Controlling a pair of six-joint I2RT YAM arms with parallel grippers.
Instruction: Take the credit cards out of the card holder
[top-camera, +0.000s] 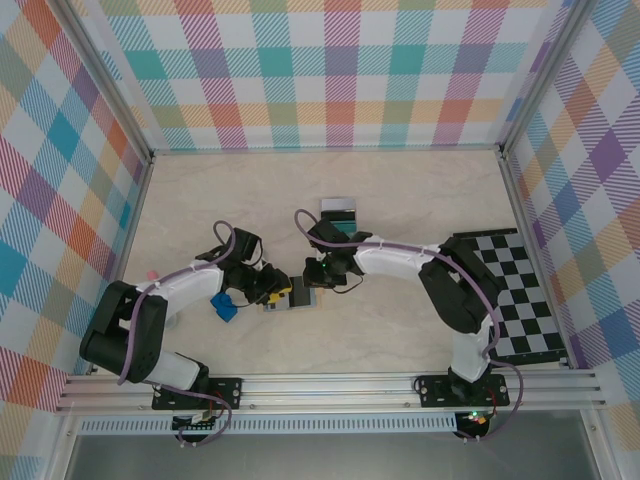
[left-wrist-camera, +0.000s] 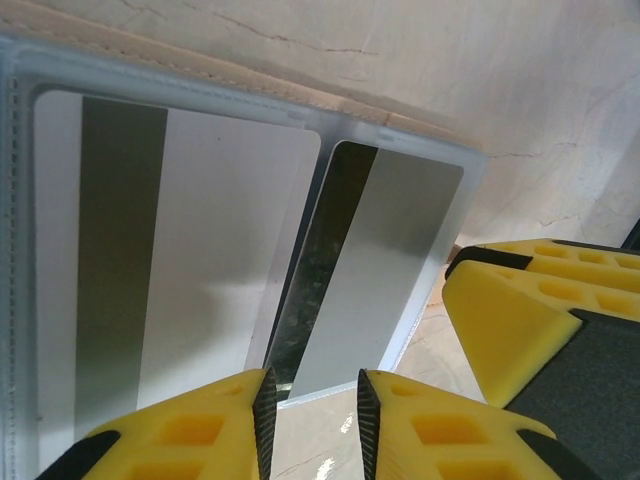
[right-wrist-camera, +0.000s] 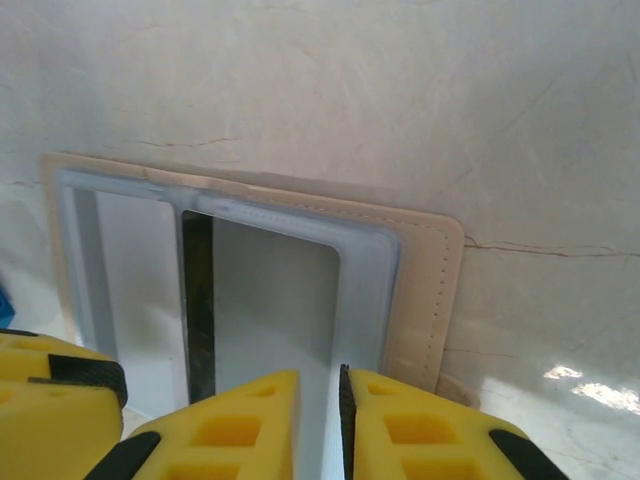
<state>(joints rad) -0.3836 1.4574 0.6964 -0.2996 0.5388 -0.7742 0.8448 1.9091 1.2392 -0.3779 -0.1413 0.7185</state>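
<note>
Credit cards lie stripe-up in the open card holder, directly ahead of both claws' tips. We see the left claw narrowly apart at the holder's edge, holding nothing. The right claw straddles its pocket rim, and we cannot tell whether it is clamped.

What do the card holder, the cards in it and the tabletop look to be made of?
Tan folding card holder: leather or an imitation, matte, stitched along the edge. Pale cards with dark stripe: smooth plastic with a soft sheen. Beige tabletop: marble-look with thin veins and glossy glints, possibly laminate.
</note>
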